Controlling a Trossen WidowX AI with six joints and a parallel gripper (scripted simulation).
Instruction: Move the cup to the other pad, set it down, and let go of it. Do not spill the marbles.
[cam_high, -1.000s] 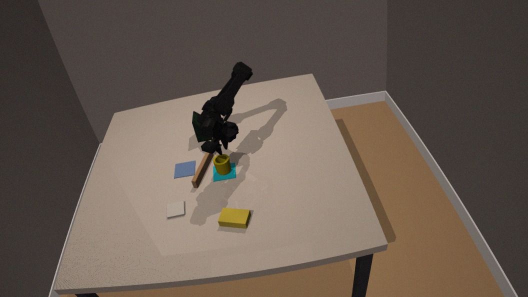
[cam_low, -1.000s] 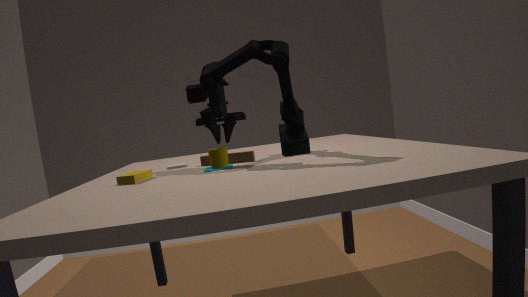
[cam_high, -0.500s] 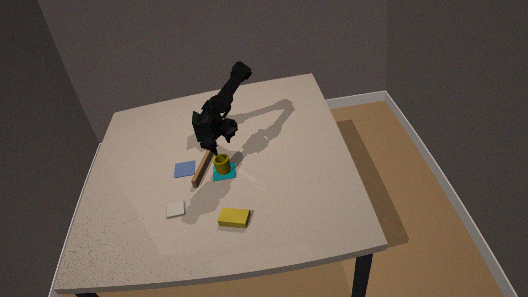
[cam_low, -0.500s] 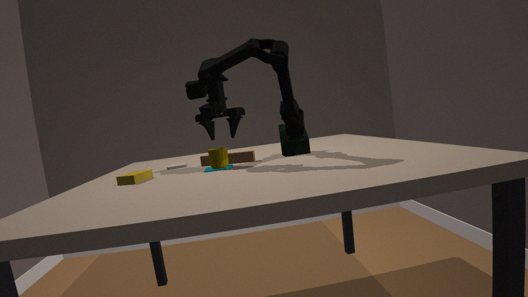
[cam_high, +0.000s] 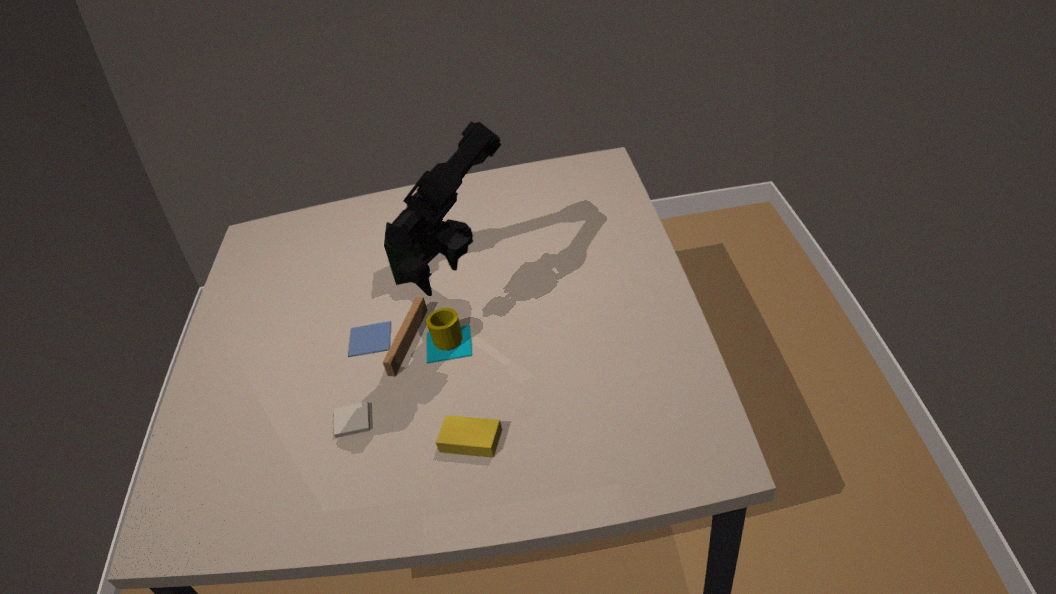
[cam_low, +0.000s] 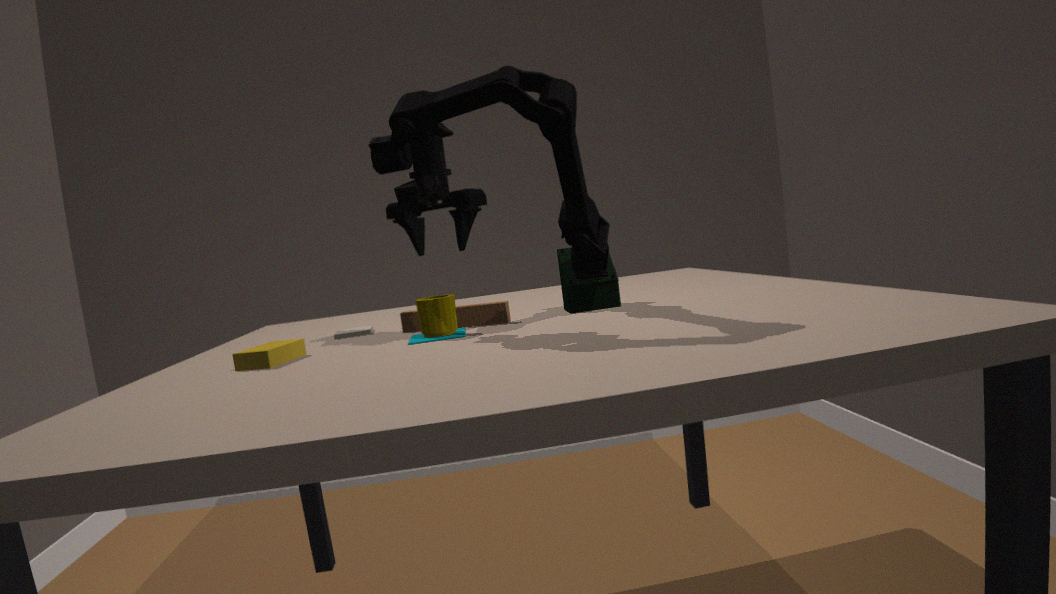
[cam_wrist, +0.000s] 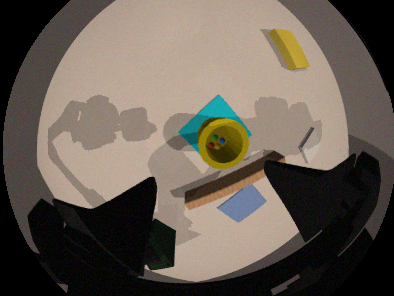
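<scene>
The yellow cup stands upright on the cyan pad, off its centre in the wrist view. Several small coloured marbles lie inside the cup. My gripper is wide open and empty, above the cup and not touching it. The blue pad is bare and lies on the other side of the wooden bar. It is hidden in the exterior view.
The wooden bar stands between the two pads, as a low wall. A yellow block and a flat white tile lie farther from the arm's base.
</scene>
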